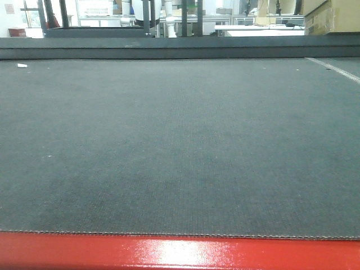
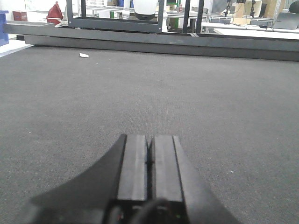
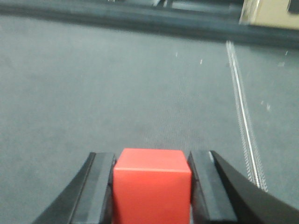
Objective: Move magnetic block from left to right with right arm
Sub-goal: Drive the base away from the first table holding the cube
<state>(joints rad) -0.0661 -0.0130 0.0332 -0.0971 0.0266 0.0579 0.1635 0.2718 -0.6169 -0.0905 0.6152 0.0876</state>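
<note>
Red magnetic block [image 3: 152, 186] sits clamped inside right gripper [image 3: 151, 158].

- the magnetic block [image 3: 152, 186] is a small bright red cube with plain matte faces, sharp edges and no marks.
- it sits squarely between the two dark fingers [image 3: 99, 186] of the right tool [image 3: 150, 159], one pressed against its left face and one against its right.
- its top face is level, and its lower part is cut off at the bottom of the right wrist view.
- the grey worktop [image 3: 117, 84] stretches beyond it; whether the cube touches it cannot be told.
</note>
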